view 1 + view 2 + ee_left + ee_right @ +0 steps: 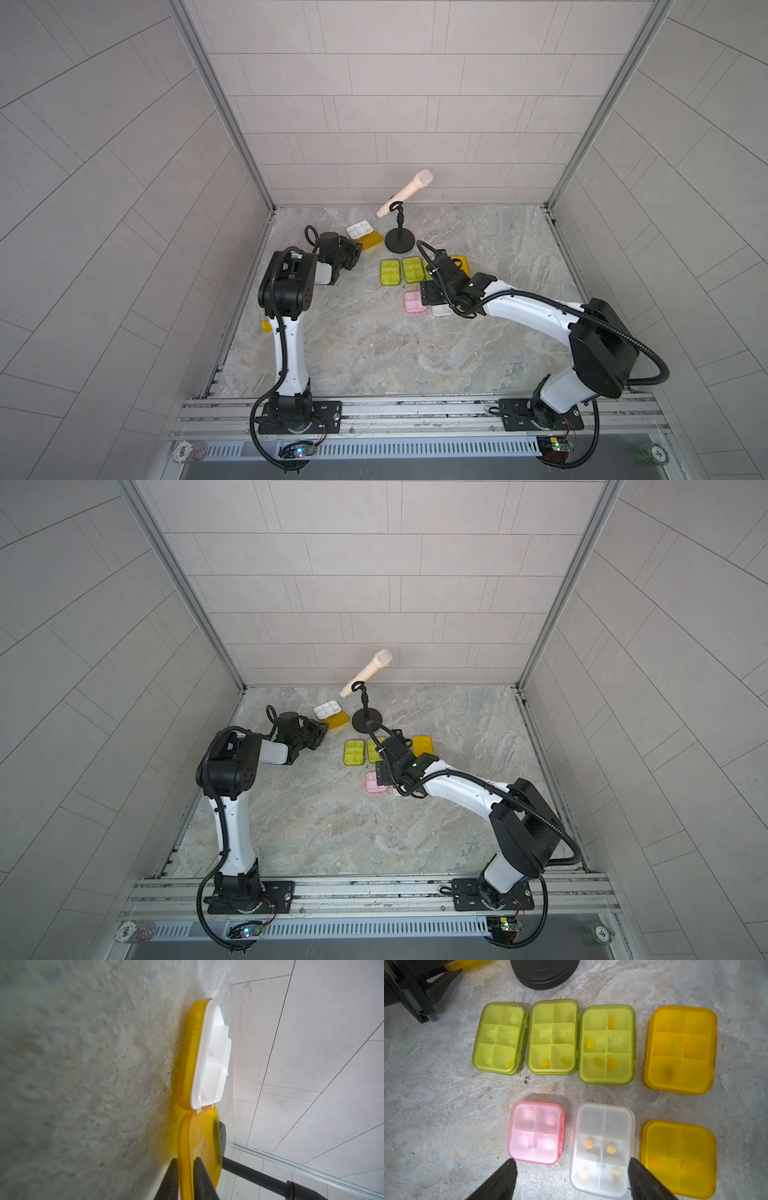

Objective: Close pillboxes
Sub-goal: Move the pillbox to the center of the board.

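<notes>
Left claw (186, 1160) pinches orange-yellow lid (199, 1136) of open white pillbox (212, 1059)

Two near-identical overhead views of whole tabletop (374, 353); wrist cameras close on pillboxes (606, 1043)

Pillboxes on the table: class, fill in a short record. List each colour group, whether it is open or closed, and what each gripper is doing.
lime green pillboxes: three, closed, side by side in a row
orange-yellow pillboxes: two, closed
pink pillbox: closed
clear pillbox: closed, next to the pink one
open pillbox: white tray exposed, orange-yellow lid folded back
left gripper: shut on the lid's edge
right gripper: open, empty, above the pink and clear boxes
</notes>
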You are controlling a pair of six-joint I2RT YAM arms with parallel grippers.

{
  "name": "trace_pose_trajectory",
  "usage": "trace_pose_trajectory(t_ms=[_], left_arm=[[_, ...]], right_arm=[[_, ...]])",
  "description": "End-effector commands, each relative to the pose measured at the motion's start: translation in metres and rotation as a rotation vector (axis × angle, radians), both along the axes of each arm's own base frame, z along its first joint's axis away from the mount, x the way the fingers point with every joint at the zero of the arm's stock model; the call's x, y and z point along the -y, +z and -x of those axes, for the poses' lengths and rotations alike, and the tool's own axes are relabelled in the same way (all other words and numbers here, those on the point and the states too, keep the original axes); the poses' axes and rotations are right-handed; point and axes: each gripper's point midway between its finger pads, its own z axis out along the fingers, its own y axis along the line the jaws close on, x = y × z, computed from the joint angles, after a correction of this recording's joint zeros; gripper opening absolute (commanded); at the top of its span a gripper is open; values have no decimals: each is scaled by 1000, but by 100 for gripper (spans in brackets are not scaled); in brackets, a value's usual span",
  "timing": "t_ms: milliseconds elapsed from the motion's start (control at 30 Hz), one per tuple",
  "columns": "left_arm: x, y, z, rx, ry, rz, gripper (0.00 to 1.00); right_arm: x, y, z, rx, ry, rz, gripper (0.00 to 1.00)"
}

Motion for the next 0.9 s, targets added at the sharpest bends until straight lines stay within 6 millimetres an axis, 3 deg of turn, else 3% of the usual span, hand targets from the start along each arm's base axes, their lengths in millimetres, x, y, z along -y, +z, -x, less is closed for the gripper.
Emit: trace_pose_trajectory(t_ms=[0, 300, 867], left_arm=[[0, 1, 2, 7, 14, 26, 17], [0, 12, 4, 38, 30, 69, 16], [-11, 20, 50, 53, 76, 90, 15]], right_arm=[[2, 3, 0, 9, -12, -13, 85], [0, 4, 2, 9, -7, -21, 85], [-3, 14, 9, 32, 7, -41, 85]])
